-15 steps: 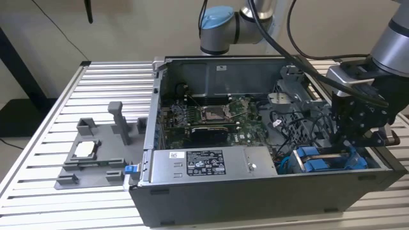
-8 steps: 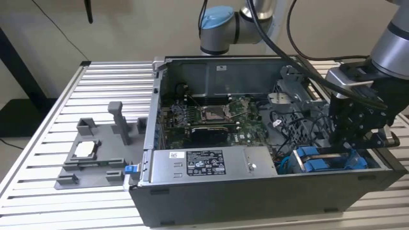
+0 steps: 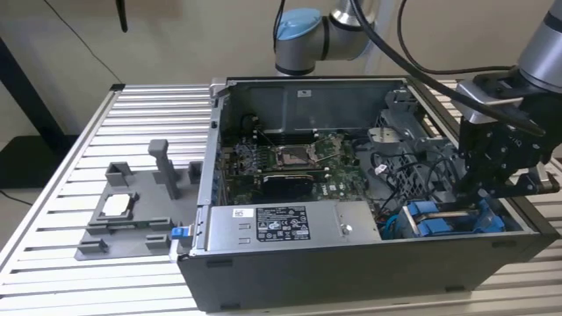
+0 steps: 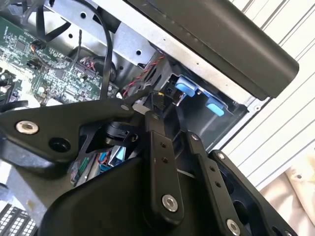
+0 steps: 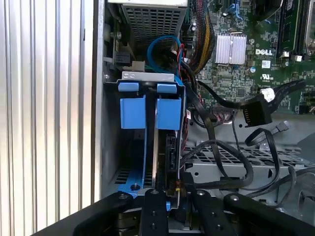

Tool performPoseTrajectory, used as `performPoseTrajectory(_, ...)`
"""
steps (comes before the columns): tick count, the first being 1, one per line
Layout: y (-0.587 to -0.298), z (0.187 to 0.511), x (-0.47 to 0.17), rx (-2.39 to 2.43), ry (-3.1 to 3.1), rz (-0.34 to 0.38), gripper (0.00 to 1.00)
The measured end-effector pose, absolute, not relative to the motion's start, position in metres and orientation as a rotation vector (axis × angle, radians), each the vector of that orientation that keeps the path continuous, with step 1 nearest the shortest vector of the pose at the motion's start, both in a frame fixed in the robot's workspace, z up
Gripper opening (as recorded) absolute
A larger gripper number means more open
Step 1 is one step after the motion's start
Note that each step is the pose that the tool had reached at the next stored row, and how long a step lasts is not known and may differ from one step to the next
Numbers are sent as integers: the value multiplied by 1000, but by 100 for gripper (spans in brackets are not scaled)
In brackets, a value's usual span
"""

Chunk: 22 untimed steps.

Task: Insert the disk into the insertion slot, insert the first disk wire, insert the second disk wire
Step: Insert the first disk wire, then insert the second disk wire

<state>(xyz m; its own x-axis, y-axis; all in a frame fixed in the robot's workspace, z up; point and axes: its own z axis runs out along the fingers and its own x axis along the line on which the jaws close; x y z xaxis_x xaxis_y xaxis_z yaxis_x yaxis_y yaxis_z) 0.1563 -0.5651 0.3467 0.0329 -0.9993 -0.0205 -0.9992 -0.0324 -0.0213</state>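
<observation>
Down at the four o'clock corner of the dark computer case (image 3: pixel 351 283), as the exterior view has it, the disk (image 3: pixel 446 222) sits inside the insertion slot (image 5: pixel 147 76). Its bright blue carrier tabs stand proud of the grey sheet-metal bay, so the first step looks done.

The pincer (image 3: pixel 470 203) hangs directly over that corner. In the first wrist view its black fingers (image 5: pixel 153 216) stand close together and appear clamped on a small black wire plug (image 5: pixel 179 184). The plug lies just beside the disk's connector edge, and I cannot tell whether it is seated. The second wrist view shows the same plug (image 4: pixel 160 101) at the fingertips, close to the blue tabs.

I judge the step in hand to be one of the two wire insertions, though which one I cannot say. It calls for the plug to be held square to the port and pushed along the port's own line, and there is little room to either side because loose cables (image 5: pixel 231 162) crowd the bay.

The carrier is smooth moulded plastic. The bay is thin folded steel punched with holes, and the cables are limp, rubber-sheathed loops, some red and black. A green motherboard (image 3: pixel 299 161) fills the case's middle, with a finned metal heatsink (image 5: pixel 230 48) on it. A boxy silver power-supply box (image 3: pixel 281 224) lies at seven o'clock. Outside the case at nine o'clock, a matt grey plastic tray (image 3: pixel 131 217) with upright posts rests on the ribbed aluminium bench (image 3: pixel 158 105).
</observation>
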Motion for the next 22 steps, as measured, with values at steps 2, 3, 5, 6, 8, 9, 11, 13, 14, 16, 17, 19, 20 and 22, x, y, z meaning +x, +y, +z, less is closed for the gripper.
performPoseTrajectory(2,-565,350,156,-2236,2164,0,27)
performPoseTrajectory(3,-565,351,156,-2236,2164,0,27)
performPoseTrajectory(5,-565,354,156,-2236,2164,0,27)
performPoseTrajectory(6,-565,356,156,-2236,2164,0,27)
performPoseTrajectory(8,-565,361,156,-2236,2164,0,27)
performPoseTrajectory(9,-565,364,156,-2236,2164,0,27)
performPoseTrajectory(11,-564,369,156,-2236,2164,0,27)
performPoseTrajectory(13,-564,373,156,-2236,2164,0,27)
performPoseTrajectory(14,-564,375,156,-2236,2164,0,27)
performPoseTrajectory(16,-563,379,156,-2236,2164,0,27)
performPoseTrajectory(17,-562,380,156,-2236,2164,0,27)
performPoseTrajectory(19,-560,382,156,-2236,2164,0,27)
performPoseTrajectory(20,-558,383,156,-2236,2164,0,27)
performPoseTrajectory(22,-554,384,156,-2236,2164,0,27)
